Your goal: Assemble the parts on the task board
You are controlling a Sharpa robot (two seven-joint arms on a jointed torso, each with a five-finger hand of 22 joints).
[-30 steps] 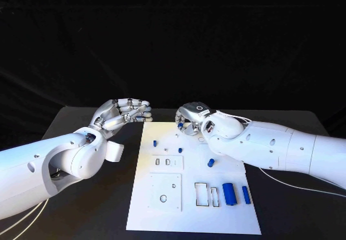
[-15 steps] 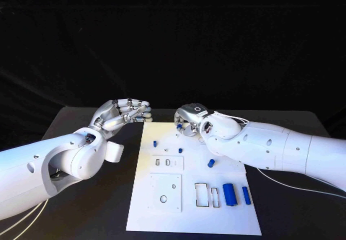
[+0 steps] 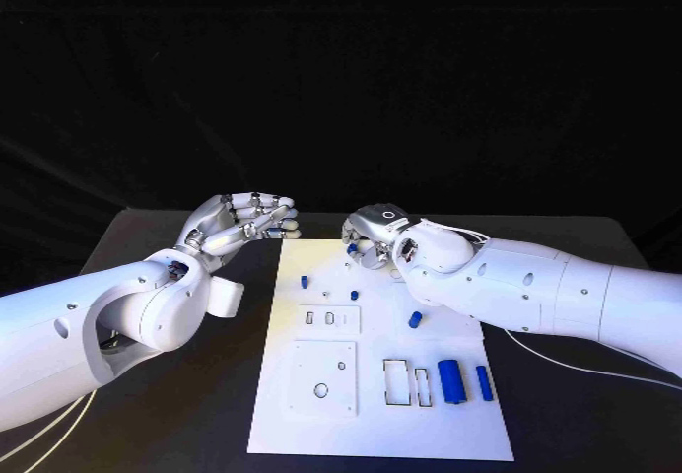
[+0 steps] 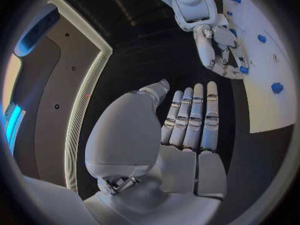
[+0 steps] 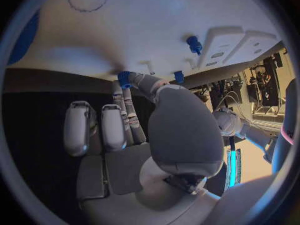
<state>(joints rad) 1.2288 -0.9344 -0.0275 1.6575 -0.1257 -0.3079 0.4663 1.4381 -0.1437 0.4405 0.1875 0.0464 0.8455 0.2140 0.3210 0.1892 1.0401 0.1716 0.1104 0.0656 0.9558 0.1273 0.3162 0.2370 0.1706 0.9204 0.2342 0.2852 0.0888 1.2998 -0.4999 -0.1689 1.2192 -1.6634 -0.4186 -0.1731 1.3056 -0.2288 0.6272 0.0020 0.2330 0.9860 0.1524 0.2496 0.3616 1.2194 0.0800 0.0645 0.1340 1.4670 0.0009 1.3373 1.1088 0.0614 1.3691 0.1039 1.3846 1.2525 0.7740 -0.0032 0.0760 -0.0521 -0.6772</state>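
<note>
No brand, label or writing was readable on anything. The right hand [image 3: 375, 233] hovered over the far end of the task board [image 3: 376, 434], pinching a small blue part [image 5: 124, 78] at its fingertips; the right wrist view showed the pinch, which the head view mostly hid. The left hand [image 3: 241, 221] hung above the dark surface [image 3: 185, 414] just beside the board's far corner, holding nothing; the left wrist view showed its fingers [image 4: 194, 116] straight and close together. Nearer the robot than the right hand, several blue parts lay on the board, among them a large blue cylinder [image 3: 452, 381].
</note>
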